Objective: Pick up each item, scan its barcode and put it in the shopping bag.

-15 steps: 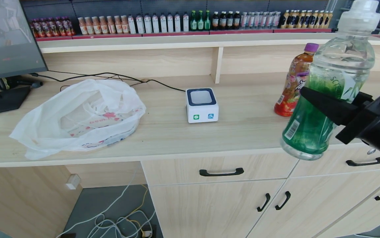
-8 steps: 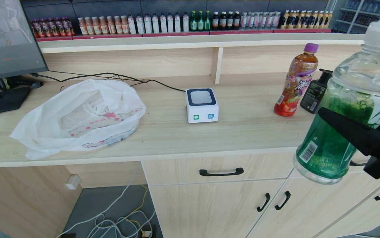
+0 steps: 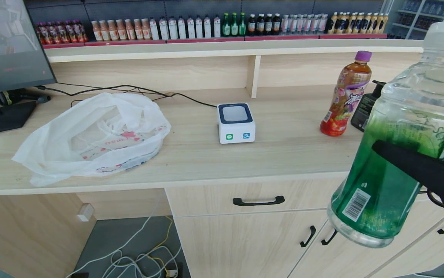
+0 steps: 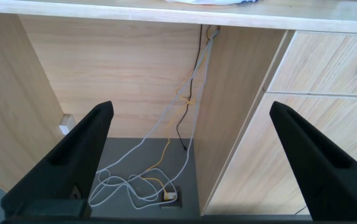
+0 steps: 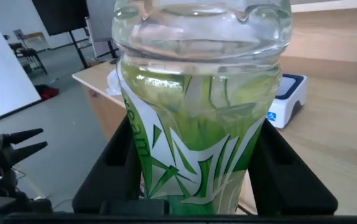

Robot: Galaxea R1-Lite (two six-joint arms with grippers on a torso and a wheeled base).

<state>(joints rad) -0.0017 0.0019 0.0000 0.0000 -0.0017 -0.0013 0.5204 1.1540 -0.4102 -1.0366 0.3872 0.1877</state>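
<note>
Green-labelled and clear above the label, the water bottle (image 3: 384,181) hangs in the air, clamped in the right tool (image 5: 197,177). One black finger (image 3: 411,166) crosses the front of the label, and the right wrist view shows a finger pressed to each side of the bottle. The bottle leans slightly, with its pale cap uppermost and a white barcode (image 3: 356,204) near its base. It is well to the right of the white scanner (image 3: 236,122) and nearer the robot, off the tabletop (image 3: 283,154) and in front of the drawers (image 3: 258,200).

The scanner sits on the tabletop with its window facing up. To its left lies the white shopping bag (image 3: 94,139), crumpled and open at the top. Beyond the bag, still farther left of the scanner, stands a dark monitor (image 3: 9,42). A black cable (image 3: 129,87) runs along the tabletop behind the bag to the scanner.

To the right of the scanner an orange drink bottle (image 3: 346,94) with a purple cap stands upright. A dark pump bottle (image 3: 365,108) stands just beside it, on the side away from the scanner. Behind the scanner, past the raised counter ledge, a shelf (image 3: 206,25) carries a row of drinks.

The left tool (image 4: 191,155) has its fingers spread wide with nothing between them. It sits below the tabletop, facing the open recess where loose cables (image 4: 141,180) lie on the floor.
</note>
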